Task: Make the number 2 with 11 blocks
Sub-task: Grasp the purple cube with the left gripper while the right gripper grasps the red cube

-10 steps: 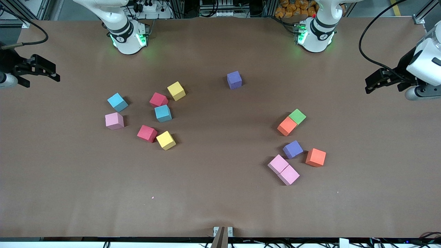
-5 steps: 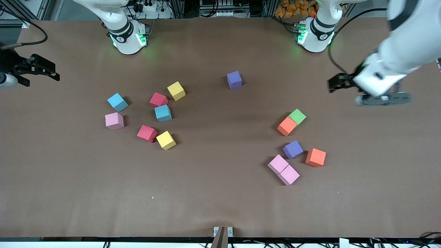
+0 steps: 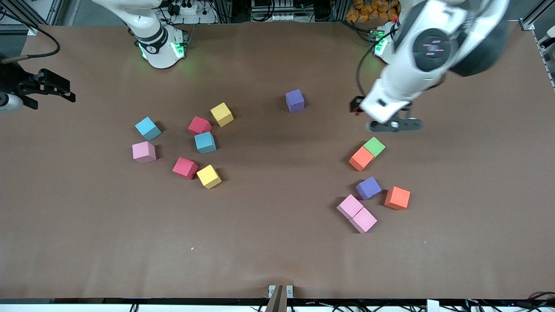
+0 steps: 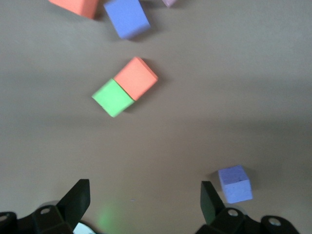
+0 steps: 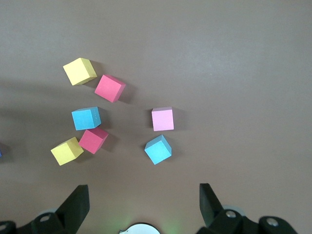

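Left claw [image 3: 356, 108], jaws apart and empty, hangs above the table near the green-orange pair [image 3: 367, 153], likely choosing a block; right claw [image 3: 65, 93] waits, jaws apart.

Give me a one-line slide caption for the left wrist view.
Open left end effector above bare table, green cube touching orange cube ahead.

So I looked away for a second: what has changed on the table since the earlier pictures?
The left arm swung in from its end of the table; its tool, open and holding nothing, now hangs above the bare table next to the green cube and orange cube pair. The right tool waits, open, at its own end. No cube has moved.
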### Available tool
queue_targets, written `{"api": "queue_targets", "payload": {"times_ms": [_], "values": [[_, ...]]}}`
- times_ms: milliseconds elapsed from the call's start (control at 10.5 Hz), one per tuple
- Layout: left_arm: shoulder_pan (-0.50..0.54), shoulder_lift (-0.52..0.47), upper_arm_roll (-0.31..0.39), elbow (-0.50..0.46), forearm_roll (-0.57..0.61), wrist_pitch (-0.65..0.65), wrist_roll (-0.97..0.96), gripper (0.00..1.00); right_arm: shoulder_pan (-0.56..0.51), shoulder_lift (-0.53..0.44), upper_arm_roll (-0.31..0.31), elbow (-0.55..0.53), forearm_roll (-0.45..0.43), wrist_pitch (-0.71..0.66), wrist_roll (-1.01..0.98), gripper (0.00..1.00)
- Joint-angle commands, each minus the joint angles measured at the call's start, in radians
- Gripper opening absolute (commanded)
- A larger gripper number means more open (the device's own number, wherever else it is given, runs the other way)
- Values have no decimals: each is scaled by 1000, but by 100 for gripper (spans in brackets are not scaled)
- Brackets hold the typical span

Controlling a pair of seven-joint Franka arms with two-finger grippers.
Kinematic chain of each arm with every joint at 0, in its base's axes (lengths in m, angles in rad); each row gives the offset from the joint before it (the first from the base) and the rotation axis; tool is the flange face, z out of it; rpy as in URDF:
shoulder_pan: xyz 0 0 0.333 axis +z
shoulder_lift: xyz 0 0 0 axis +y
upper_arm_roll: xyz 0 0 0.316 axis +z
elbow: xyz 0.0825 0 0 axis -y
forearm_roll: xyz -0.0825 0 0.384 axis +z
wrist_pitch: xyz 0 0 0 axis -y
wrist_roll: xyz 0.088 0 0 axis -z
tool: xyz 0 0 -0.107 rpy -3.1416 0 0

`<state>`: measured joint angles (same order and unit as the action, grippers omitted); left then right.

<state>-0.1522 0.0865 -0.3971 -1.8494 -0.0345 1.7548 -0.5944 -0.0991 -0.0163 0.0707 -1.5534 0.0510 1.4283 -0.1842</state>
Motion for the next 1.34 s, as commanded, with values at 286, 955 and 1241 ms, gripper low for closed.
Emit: {"api": "queue_targets", "payload": {"times_ms": [286,955,1241], "values": [[-35,7,-135,-169,-27,155,-206,100,45,159,17,12,10,69,3,100],[-203,145,-186,-289,-25,474,-461,100,85,336,18,-229,62,426,185,100],[-237,189,-184,-289,-18,503,-487,100,96,371,18,-231,121,432,227,100]]}}
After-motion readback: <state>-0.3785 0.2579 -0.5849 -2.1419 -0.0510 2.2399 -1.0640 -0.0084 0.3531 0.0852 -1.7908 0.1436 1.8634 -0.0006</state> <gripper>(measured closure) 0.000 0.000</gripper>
